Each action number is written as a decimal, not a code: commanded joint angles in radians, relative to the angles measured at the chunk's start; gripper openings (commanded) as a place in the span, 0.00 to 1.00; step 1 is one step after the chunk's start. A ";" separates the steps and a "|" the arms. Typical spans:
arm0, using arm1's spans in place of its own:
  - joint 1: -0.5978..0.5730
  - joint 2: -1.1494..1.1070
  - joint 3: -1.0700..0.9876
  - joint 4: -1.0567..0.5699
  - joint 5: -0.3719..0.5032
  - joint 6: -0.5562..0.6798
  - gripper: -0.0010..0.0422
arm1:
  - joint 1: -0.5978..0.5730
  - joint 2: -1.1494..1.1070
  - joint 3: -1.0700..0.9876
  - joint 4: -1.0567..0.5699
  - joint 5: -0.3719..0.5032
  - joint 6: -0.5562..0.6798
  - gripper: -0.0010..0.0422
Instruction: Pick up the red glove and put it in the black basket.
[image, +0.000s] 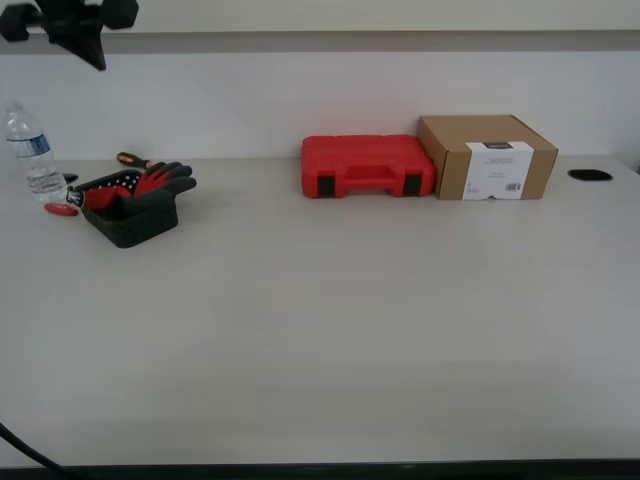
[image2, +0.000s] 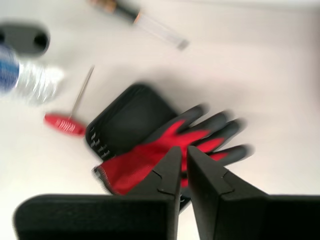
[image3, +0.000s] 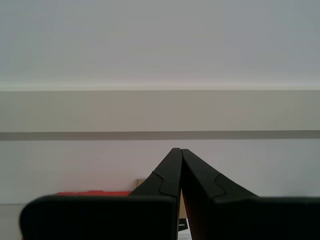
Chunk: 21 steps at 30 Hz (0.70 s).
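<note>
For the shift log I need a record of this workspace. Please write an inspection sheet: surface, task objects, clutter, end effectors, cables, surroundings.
Surface: pale table, mostly bare in front.
Task objects: red glove lies draped over the black basket, fingers past the rim.
Clutter: water bottle, red-handled tool, orange-handled screwdriver, red tool case, cardboard box.
End effectors: my first end effector is above the glove, jaws nearly closed, holding nothing; my second end effector is shut, empty, facing the wall.
Cables: a dark cable at the exterior view's lower left corner.
Surroundings: plain wall; cable hole in the table.
</note>
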 joint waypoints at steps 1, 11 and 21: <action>0.001 0.000 0.001 -0.004 0.000 0.002 0.02 | -0.038 -0.110 -0.008 -0.010 0.023 0.003 0.01; 0.001 -0.006 0.001 -0.064 0.000 0.003 0.02 | -0.278 -0.625 -0.142 0.048 -0.040 -0.016 0.02; 0.001 -0.007 0.001 -0.079 0.000 0.003 0.02 | -0.357 -0.900 -0.263 -0.010 -0.031 -0.078 0.02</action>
